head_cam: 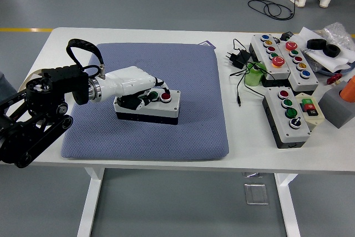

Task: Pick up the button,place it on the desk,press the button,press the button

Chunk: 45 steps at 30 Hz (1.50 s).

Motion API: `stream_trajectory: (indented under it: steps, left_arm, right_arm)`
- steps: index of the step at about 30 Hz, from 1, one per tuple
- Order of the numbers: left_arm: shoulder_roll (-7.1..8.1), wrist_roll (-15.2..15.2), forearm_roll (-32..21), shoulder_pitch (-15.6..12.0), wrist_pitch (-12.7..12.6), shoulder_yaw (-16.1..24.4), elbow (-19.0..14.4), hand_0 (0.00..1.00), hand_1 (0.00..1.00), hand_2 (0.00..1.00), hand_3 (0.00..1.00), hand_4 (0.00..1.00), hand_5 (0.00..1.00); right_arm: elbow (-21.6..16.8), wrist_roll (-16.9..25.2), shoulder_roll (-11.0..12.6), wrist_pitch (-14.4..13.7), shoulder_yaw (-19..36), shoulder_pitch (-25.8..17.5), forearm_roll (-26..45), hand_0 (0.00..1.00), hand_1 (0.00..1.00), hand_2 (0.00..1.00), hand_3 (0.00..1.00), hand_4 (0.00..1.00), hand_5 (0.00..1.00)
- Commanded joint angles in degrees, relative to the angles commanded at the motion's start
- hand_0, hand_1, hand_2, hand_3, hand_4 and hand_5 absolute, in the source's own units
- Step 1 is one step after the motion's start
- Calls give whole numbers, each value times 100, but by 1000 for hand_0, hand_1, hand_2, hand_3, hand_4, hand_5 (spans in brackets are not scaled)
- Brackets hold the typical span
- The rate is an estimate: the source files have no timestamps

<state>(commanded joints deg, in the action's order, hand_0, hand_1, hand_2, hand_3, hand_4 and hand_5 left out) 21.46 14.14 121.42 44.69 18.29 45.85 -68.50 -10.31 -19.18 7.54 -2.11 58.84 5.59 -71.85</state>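
A grey button box with a black base [161, 111] lies on the blue-grey pad [166, 65]. It carries a green, a second green and a red button [166, 96] in a row. My left hand [145, 88], white, lies over the box's left part with its fingers curled down onto the green buttons, and the fingertips [161, 85] reach close to the red button. The hand covers most of the left green button. The right arm is out of view.
On the white table [238, 131] to the right stand more button boxes [291, 116] [270, 55], a black power adapter with cable [238, 58], a green cup [253, 76], an orange object [349, 88] and a plastic bag [338, 34].
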Motion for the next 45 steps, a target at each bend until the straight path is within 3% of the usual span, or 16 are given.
stream_trajectory:
  steps: [16,27,40,45]
  left_arm:
    - [-134,-23,28,76,10,-99,227,37,2,2,764,160,2]
    - [-363,-75,149,116,49,-5,522,37,2,2,764,160,2]
    - [-347,-139,248,124,199,-177,717,37,2,2,763,160,2]
    - [-321,-120,226,82,166,-52,705,37,2,2,763,160,2]
  right_arm:
    - [0,1,-1,2,-12,62,14,659,644,685,591,397,253]
    - [0,7,5,-5,-8,81,17,659,644,685,591,397,251]
    - [0,7,7,-10,0,100,18,658,644,685,591,397,252]
    - [0,7,4,-10,-1,91,24,658,644,685,591,397,252]
